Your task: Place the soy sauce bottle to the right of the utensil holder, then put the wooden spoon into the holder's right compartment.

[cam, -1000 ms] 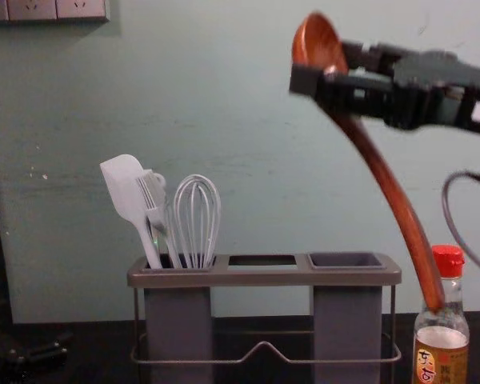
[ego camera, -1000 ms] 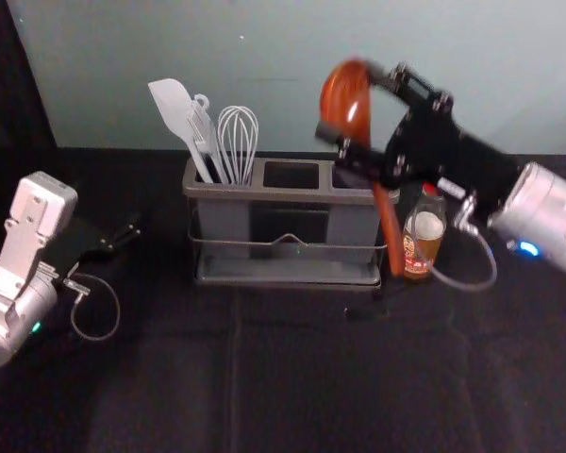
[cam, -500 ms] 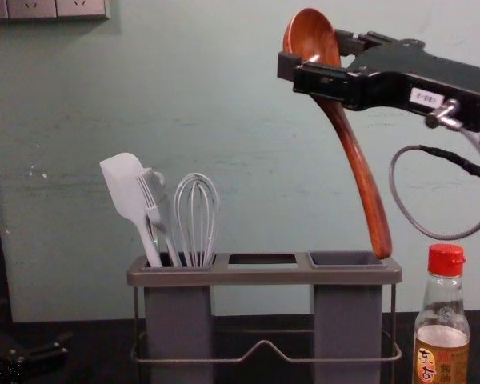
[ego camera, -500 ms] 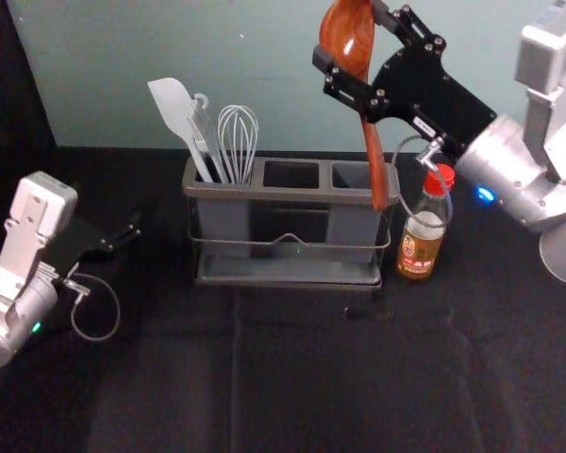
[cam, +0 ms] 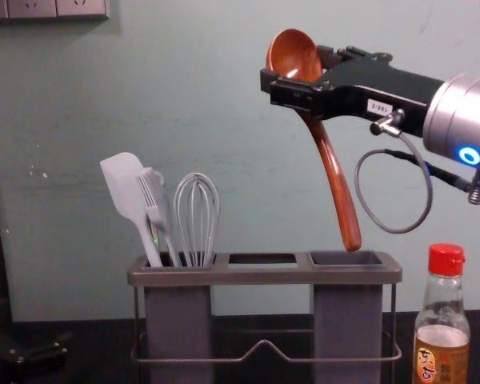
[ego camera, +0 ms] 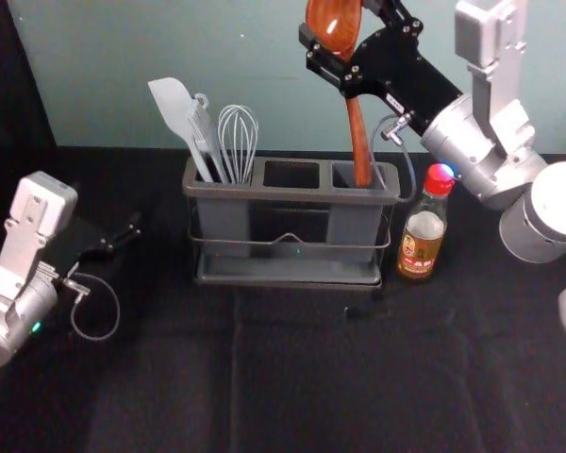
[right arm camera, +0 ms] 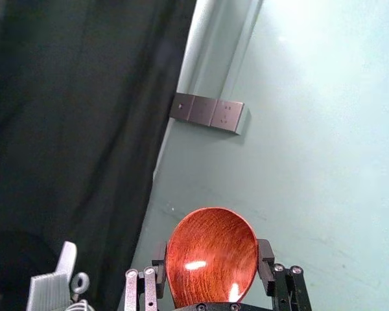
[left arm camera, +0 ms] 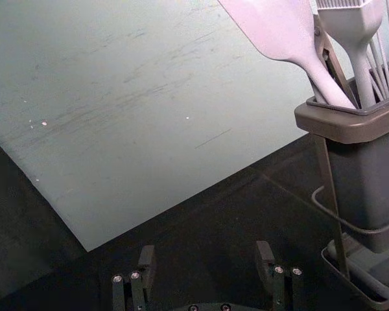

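1. Head view: I get modest, even light on the wall; black cloth swallows detail.
2. Right wrist view: wall brightens toward one corner, two glints on the spoon.
3. Chest view: soft shadow beneath switch plate, blue ring lamp glaring.

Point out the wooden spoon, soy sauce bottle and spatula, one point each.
Wooden spoon (cam: 334,176): chest view, on the handle, below the jaws.
Soy sauce bottle (ego camera: 421,245): head view, on the label.
Spatula (cam: 126,189): chest view, on the blade.
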Robot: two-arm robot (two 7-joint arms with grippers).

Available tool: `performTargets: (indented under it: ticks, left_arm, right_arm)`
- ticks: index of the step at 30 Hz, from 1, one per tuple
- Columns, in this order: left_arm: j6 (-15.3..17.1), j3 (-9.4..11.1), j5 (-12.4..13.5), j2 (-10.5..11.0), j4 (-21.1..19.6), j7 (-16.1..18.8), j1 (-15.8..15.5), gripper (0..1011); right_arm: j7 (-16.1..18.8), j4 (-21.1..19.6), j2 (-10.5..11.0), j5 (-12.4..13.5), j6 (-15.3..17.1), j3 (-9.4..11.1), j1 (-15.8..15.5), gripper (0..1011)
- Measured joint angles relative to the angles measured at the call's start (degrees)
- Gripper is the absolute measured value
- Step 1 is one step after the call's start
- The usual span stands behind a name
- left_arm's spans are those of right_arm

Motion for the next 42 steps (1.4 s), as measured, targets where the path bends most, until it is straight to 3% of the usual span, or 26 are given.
performTargets:
  ticks: [9,22,32,42]
  left_arm:
    - [0.0,0.0,0.0,0.0,0.0,0.0,0.0,1005]
    - [0.0,0.0,0.0,0.0,0.0,0.0,0.0,1005]
    - [0.0,0.0,0.0,0.0,0.0,0.0,0.0,1005]
    - [0.0,0.0,0.0,0.0,0.0,0.0,0.0,1005]
  right_arm:
    - [-1.8,4.8,-2.4,-3.2,-1.9,0.5,1.7,838]
    - [-3.0,8.6,-4.2,-6.6,-6.1,1.1,2.2,838]
    - [-2.4,11.3,-4.9,-7.9,-8.5,1.2,2.8,838]
    - [-1.5,11.6,-4.8,-8.0,-8.8,1.2,2.1,838]
